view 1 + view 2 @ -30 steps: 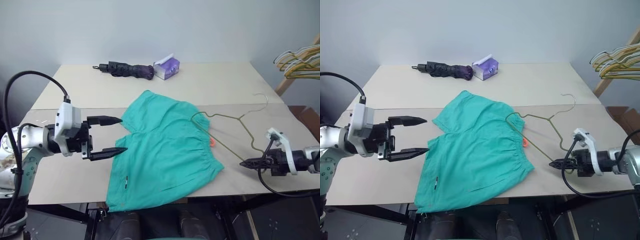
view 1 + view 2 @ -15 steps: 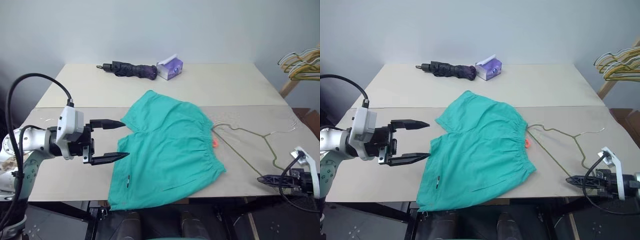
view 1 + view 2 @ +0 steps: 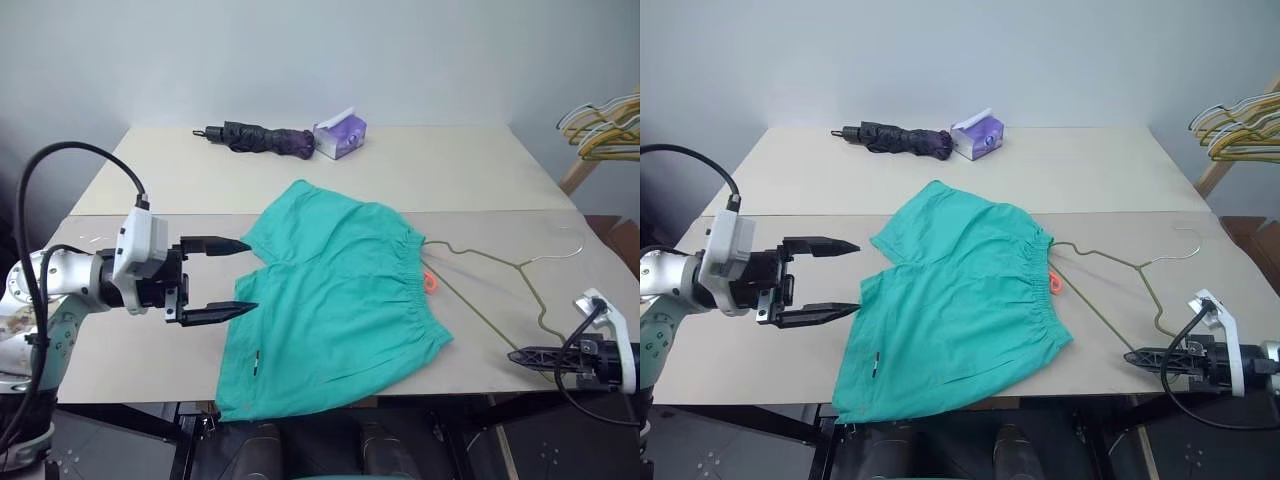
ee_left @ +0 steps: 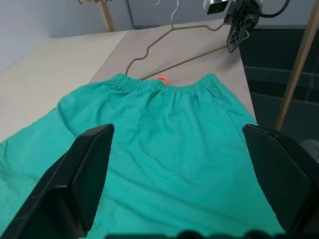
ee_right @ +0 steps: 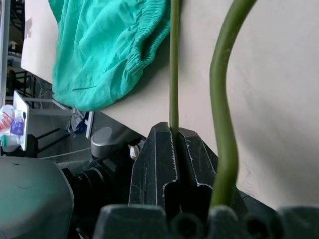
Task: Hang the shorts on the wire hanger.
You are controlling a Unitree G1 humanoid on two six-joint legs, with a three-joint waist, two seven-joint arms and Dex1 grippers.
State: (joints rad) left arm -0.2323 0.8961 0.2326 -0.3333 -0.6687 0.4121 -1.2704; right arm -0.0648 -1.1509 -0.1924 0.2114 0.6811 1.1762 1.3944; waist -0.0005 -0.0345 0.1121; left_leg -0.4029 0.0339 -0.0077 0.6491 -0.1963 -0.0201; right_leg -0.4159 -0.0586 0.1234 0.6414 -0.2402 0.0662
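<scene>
The teal shorts [image 3: 335,300] lie flat in the middle of the table [image 3: 150,350], their gathered waistband toward the right and an orange tag [image 3: 430,282] at its edge. The olive wire hanger [image 3: 500,262] lies on the table just right of the waistband, hook pointing far right. My right gripper [image 3: 520,354] is shut on the hanger's long bottom wire [image 5: 174,59] near the table's front edge. My left gripper [image 3: 235,277] hovers open at the shorts' left edge, its fingers [image 4: 75,184] wide apart with nothing between them.
A folded black umbrella [image 3: 258,138] and a purple tissue box [image 3: 340,132] lie at the table's far side. A bunch of pale hangers [image 3: 600,125] hangs on a wooden rack beyond the right edge. A seam runs across the table under the far part of the shorts.
My right gripper has pulled the hanger to the right and toward the front edge, and its left end is now hidden at the shorts' waistband. The left gripper has stayed still and open.
</scene>
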